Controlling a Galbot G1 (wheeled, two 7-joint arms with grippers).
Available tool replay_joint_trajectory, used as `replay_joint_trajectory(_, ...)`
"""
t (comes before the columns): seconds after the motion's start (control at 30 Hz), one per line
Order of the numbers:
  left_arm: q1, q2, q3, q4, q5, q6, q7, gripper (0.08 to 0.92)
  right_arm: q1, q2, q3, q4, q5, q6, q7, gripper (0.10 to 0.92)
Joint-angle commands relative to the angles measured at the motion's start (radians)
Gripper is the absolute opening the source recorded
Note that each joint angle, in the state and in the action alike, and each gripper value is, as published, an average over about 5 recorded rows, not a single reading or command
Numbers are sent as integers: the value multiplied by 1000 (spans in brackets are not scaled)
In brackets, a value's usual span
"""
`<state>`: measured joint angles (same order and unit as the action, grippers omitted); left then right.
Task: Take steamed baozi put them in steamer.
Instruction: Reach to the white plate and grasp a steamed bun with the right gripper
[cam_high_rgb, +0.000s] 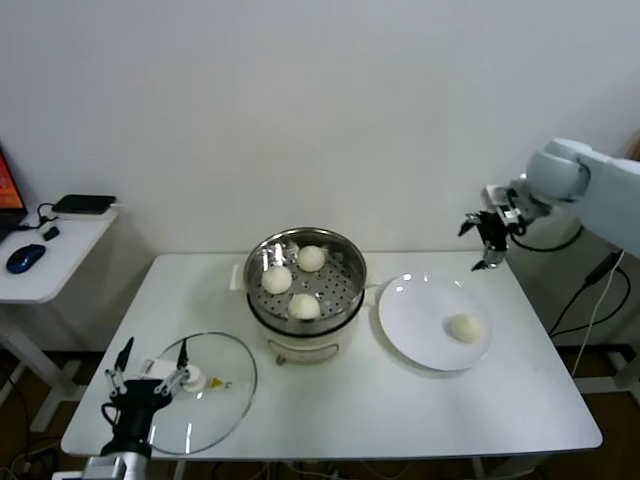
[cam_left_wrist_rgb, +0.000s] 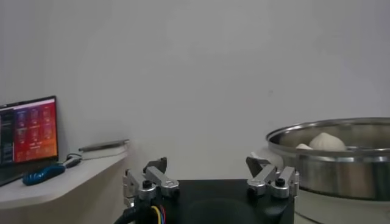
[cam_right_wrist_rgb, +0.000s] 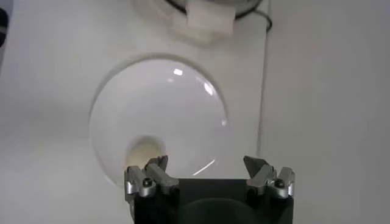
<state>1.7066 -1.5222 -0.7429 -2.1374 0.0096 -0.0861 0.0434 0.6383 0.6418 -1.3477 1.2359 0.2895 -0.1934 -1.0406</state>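
A: Near to far, what stood where?

B: The left gripper (cam_high_rgb: 150, 377) sat parked, jaws spread, by the glass lid (cam_high_rgb: 205, 392). Three steamed baozi (cam_high_rgb: 304, 306) lay in the steamer (cam_high_rgb: 305, 283); the fourth (cam_high_rgb: 465, 327) waited on the plate (cam_high_rgb: 420, 310).

A: And the right gripper (cam_high_rgb: 487, 242)?

B: It hung spread and empty beyond the plate; next, I judged, it had to descend over that bun. The steamer's base was partly hidden.

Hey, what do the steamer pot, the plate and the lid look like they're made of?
Steamer: likely stainless steel, shiny, with a perforated tray inside. Plate: glossy white, probably ceramic or melamine; highlights show. Lid: clear glass, since the table shows through it.
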Motion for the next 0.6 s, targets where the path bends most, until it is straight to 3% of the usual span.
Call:
replay_joint_trajectory(0.03, -1, -2, 0, 6, 3, -1, 1, 823, -383, -105, 258, -30, -95, -161, 52, 823)
replay_joint_trajectory(0.6, -1, -4, -13, 12, 11, 0, 0, 823, -557, 87, 391, -251, -230, -88, 8, 823)
